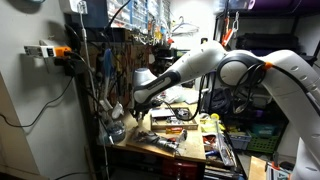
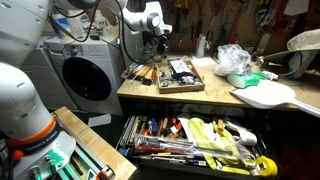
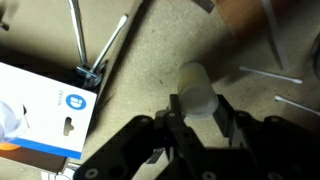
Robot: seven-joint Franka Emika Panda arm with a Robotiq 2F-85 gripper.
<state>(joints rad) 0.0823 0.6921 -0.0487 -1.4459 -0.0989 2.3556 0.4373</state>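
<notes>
In the wrist view my gripper is closing on a small whitish, translucent cylinder, its two black fingers on either side of it. The cylinder sticks out past the fingertips over the speckled beige workbench top. I cannot tell whether it touches the surface. In both exterior views the gripper hangs low over the back part of a cluttered workbench, and the cylinder is hard to make out there.
A blue and white box lies beside the gripper, with a metal rod and a cotton swab beyond it. The bench holds a tray of tools, a plastic bag and a white board. An open tool drawer juts out below.
</notes>
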